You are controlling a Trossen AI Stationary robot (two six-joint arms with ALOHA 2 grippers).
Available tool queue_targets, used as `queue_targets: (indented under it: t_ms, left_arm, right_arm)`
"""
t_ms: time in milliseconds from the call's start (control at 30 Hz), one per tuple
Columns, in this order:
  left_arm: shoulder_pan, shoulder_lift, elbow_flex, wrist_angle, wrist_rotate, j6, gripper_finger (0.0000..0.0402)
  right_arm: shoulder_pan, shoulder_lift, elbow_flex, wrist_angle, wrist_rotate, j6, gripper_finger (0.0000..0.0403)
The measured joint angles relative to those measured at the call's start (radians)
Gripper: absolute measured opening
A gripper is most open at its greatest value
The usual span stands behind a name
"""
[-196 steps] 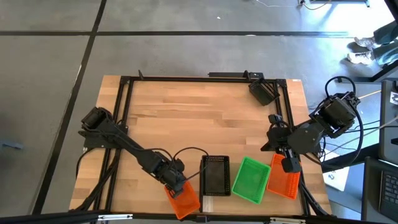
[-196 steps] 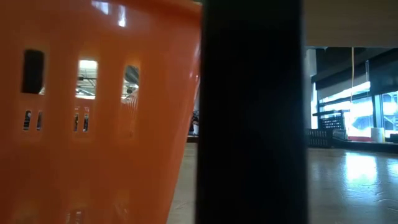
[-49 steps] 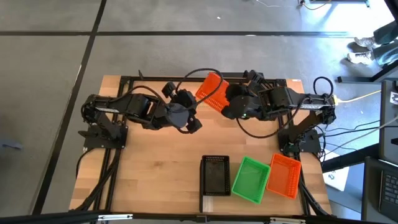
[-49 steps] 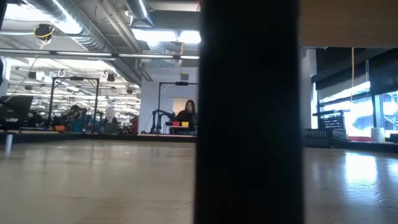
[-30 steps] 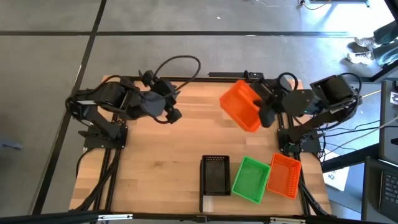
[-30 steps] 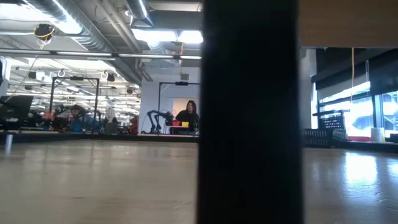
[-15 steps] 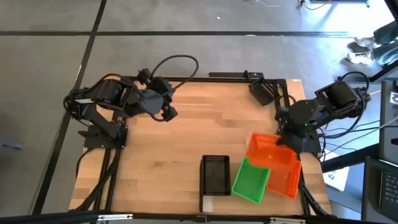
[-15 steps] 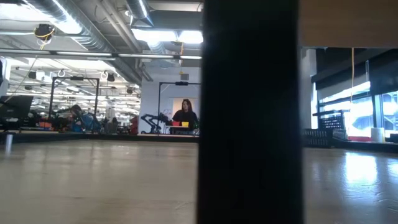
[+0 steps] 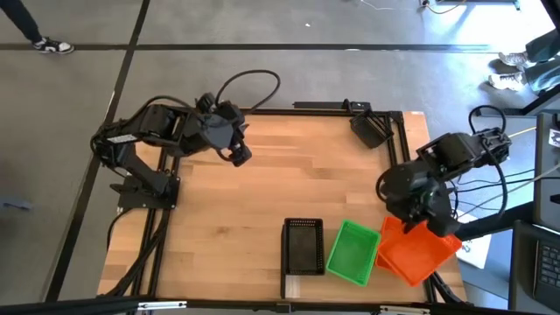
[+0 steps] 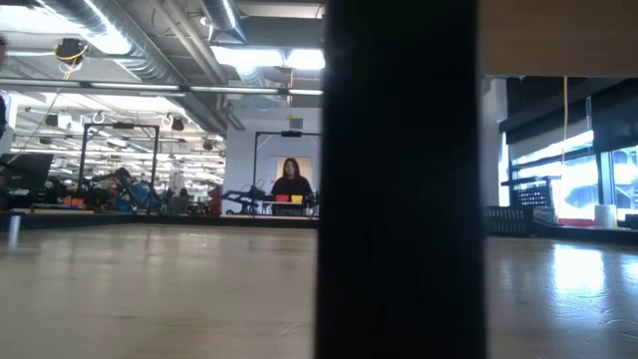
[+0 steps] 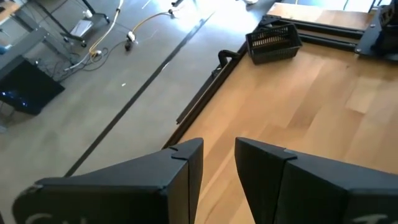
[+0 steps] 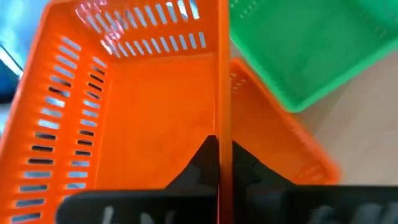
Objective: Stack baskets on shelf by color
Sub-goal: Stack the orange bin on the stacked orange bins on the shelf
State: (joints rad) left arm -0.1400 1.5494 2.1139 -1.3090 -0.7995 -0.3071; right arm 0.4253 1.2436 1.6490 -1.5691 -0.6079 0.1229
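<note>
My right gripper [image 9: 418, 229] is at the table's near right corner, shut on an orange basket [image 9: 426, 251]. That basket hangs tilted over a second orange basket [image 9: 390, 254]; whether the two touch I cannot tell. Beside them, toward the left, a green basket [image 9: 352, 254] and a black basket [image 9: 304, 245] stand in a row. The black one rests on the pale shelf [image 9: 302, 285]. My left gripper [image 9: 238, 155] waits high over the far left of the table, open, with nothing between its fingers [image 11: 186, 168]. My right gripper pinches one side wall of the orange basket at its rim [image 12: 222, 118], one finger [image 12: 200, 158] inside the basket and the other [image 12: 246, 160] outside. The fingers slant down from above. The basket is tilted, open side up, above the lower orange basket [image 12: 280, 146].
Another black basket [image 9: 371, 129] sits at the table's far right corner, also visible in the left wrist view as the black basket [image 11: 273, 42]. The middle of the wooden tabletop [image 9: 289, 188] is bare. A dark upright [image 10: 399, 179] blocks the middle of the low view.
My right gripper has carried the orange basket from high over the far right of the table down toward the near right corner. The wrist has rolled, so the basket now hangs open side up over the other orange basket.
</note>
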Motion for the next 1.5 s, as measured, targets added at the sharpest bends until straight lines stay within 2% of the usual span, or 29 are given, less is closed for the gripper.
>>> queue_targets:
  t_ms: [167,500,700,1067,1267,1500]
  left_arm:
    - [0.023,0.0,0.0,0.001,0.003,-0.053,0.0085]
    - [0.056,0.0,0.0,0.057,0.002,-0.083,0.0085]
    - [0.056,0.0,0.0,0.076,0.002,-0.083,0.0085]
    - [0.056,0.0,0.0,0.092,0.002,-0.083,0.0085]
    - [0.056,0.0,0.0,0.092,0.002,-0.083,0.0085]
    - [0.055,0.0,0.0,0.092,0.002,-0.083,0.0085]
  right_arm:
    - [0.032,-0.002,-0.037,-0.001,0.118,-0.254,0.0]
    - [0.038,-0.014,-0.12,-0.001,0.207,-0.626,0.0]
    - [0.038,-0.014,-0.157,0.005,0.203,-0.682,0.0]
    - [0.038,-0.011,-0.221,0.074,0.182,-0.689,0.0]
    - [0.038,-0.011,-0.221,0.13,0.084,-0.675,0.0]
    - [0.038,-0.01,-0.221,0.173,0.135,-0.667,0.0]
